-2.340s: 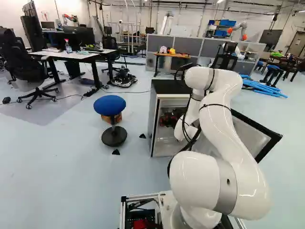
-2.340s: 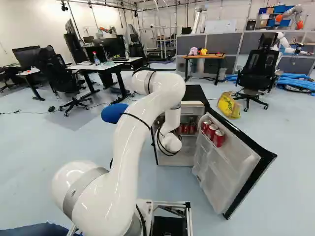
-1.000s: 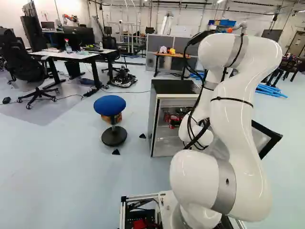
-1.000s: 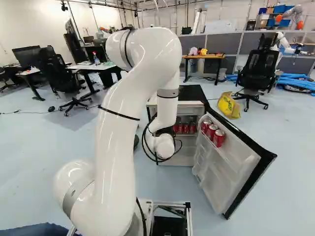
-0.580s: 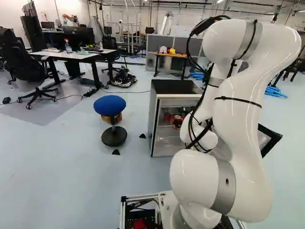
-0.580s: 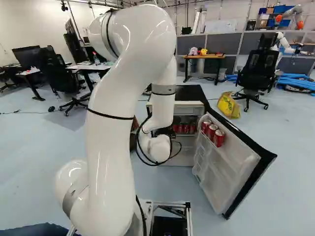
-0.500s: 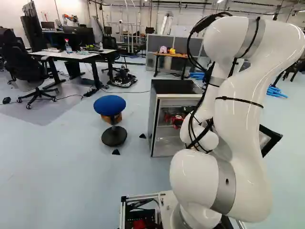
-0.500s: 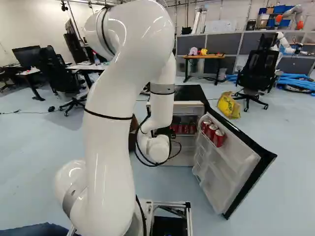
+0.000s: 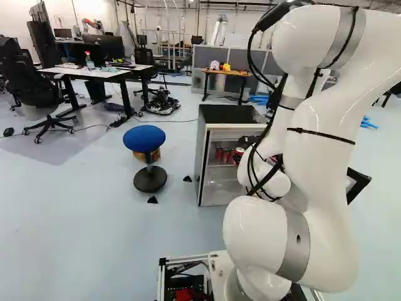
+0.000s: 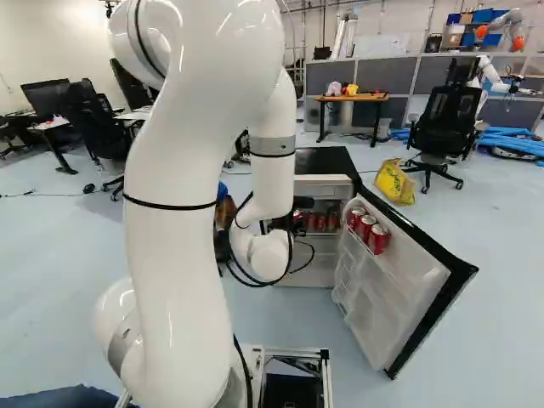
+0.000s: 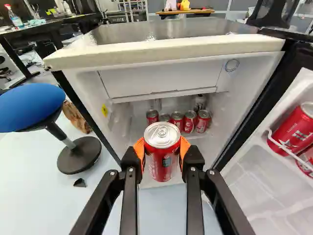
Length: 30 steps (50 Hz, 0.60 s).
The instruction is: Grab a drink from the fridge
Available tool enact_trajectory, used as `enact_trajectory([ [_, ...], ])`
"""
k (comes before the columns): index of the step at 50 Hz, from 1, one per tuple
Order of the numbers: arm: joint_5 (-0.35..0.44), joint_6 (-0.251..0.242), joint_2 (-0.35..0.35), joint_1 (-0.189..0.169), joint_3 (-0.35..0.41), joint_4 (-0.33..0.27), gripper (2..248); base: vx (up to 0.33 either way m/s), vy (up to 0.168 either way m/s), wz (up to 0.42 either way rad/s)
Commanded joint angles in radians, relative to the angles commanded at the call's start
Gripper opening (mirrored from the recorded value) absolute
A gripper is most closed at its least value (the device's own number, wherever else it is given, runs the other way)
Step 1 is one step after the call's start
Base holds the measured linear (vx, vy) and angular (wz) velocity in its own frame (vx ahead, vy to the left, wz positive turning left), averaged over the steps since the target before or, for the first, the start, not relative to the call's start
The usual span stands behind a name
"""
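Partly hidden by the arm, my gripper [image 9: 247,150] is in front of the fridge [image 9: 229,114] in the left base view. In the wrist view the gripper [image 11: 163,147] is shut on a red drink can [image 11: 162,161], with an orange pad on each side of it. This can is upright, its silver lid showing, outside the front of the fridge [image 11: 168,48]. Beyond it, several red cans [image 11: 190,122] stand on the shelf inside. More red cans [image 10: 367,229] sit in a rack of the open door, beside the gripper.
The fridge door [image 10: 399,285] stands wide open, angled toward the base. A blue stool [image 9: 145,138] is on the other side of the fridge. Behind are a yellow bag [image 10: 394,182], an office chair [image 10: 445,119] and desks [image 9: 100,72]. Another robot [image 10: 510,30] is far back.
The arm's elbow has risen and swung back toward the base. The gripper has drawn back from the fridge with the can still held. The base and the door have stayed put.
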Motion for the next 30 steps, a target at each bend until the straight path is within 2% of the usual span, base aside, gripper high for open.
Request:
enact_trajectory([
  [30, 0.000, 0.000, 0.112, 0.000, 0.037, 0.001, 93, 0.000, 0.000, 0.000],
])
